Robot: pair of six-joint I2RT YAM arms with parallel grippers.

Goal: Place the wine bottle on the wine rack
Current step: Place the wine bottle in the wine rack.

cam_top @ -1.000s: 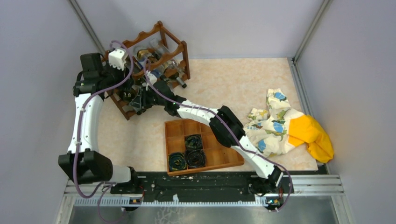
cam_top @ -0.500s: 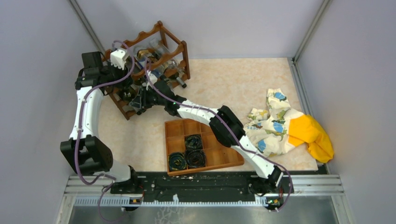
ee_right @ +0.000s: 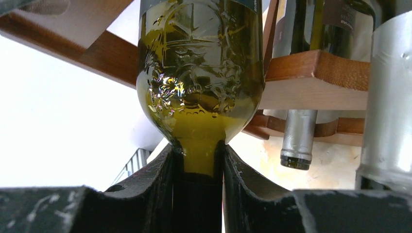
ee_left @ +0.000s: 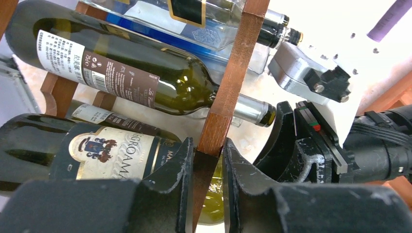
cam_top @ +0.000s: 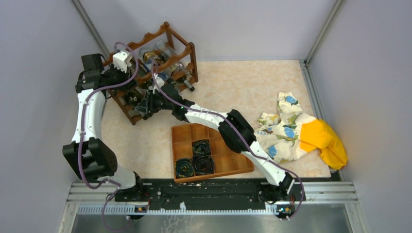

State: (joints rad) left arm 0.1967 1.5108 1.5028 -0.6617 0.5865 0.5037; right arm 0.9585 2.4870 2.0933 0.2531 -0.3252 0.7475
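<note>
Beside the wine bottle (ee_right: 199, 73), other bottles (ee_left: 121, 73) crowd the wine rack (ee_left: 231, 82).

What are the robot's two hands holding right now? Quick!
Left gripper: closed on the top front rail of the wine rack.
Right gripper: closed on the neck of the wine bottle.

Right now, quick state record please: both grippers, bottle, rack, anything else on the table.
left gripper: shut on the top front rail of the wine rack
right gripper: shut on the wine bottle at its neck
wine bottle: low in the rack, neck outward; seating unclear
other bottles: lying on the rails
off to the side: compartment tray, cloth
</note>
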